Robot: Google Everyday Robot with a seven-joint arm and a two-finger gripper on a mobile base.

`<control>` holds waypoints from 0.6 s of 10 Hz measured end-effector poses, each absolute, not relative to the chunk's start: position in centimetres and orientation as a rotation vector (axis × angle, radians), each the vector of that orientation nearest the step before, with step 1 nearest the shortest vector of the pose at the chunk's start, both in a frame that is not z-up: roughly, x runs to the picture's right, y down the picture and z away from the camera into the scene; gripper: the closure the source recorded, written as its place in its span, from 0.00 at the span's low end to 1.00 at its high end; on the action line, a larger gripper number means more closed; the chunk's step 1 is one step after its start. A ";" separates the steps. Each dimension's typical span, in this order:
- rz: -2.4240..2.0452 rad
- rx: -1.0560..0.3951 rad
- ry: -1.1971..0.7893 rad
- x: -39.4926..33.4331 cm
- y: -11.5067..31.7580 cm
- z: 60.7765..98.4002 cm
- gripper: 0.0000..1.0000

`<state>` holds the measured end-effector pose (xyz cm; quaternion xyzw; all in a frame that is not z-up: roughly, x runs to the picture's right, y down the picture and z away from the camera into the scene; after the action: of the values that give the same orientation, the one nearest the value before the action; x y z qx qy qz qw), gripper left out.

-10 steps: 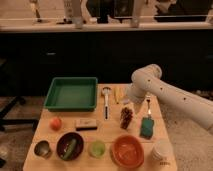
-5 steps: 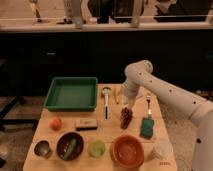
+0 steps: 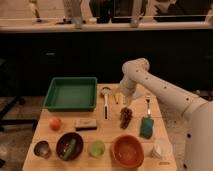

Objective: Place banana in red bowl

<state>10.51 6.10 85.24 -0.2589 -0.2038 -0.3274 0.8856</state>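
Wooden table (image 3: pixel 107 131) standing before a long dark cabinet front (image 3: pixel 90 55), with a pale counter edge (image 3: pixel 100 26) running across the top of the view and a light floor (image 3: pixel 15 125) visible at the left. The white robot arm (image 3: pixel 160 92) entered from the right, bent at its elbow above the far edge of the table, and pointed downward; the gripper (image 3: pixel 125 101) hung low over the rear middle of the table, just beside the banana (image 3: pixel 116 95), and did not hold it, though how its grasp otherwise stood could not be told. The banana lay on the table between the metal spoon (image 3: pixel 105 102) and the gripper, well apart from the red bowl (image 3: pixel 128 150), which sat at the front edge. A green tray (image 3: pixel 71 92) occupied the rear left. A dark red cluster of fruit (image 3: pixel 126 116) lay just in front of the gripper, with a fork (image 3: pixel 148 102) and a teal sponge (image 3: pixel 146 127) to its right. Along the front stood a metal cup (image 3: pixel 42 148), a maroon bowl (image 3: pixel 69 146) holding a green vegetable, a small green cup (image 3: pixel 97 148) and a white object (image 3: pixel 161 149); an orange fruit (image 3: pixel 55 123) and a brown bar (image 3: pixel 86 124) lay behind them.
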 end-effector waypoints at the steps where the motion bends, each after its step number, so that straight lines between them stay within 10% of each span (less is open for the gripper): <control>1: -0.680 -0.538 -0.424 10.6 6.1 85.2 0.31; 6: -0.893 -0.470 -0.547 9.0 5.2 87.4 0.31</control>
<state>9.00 5.19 87.39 -0.2224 -0.2588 -0.4225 0.8396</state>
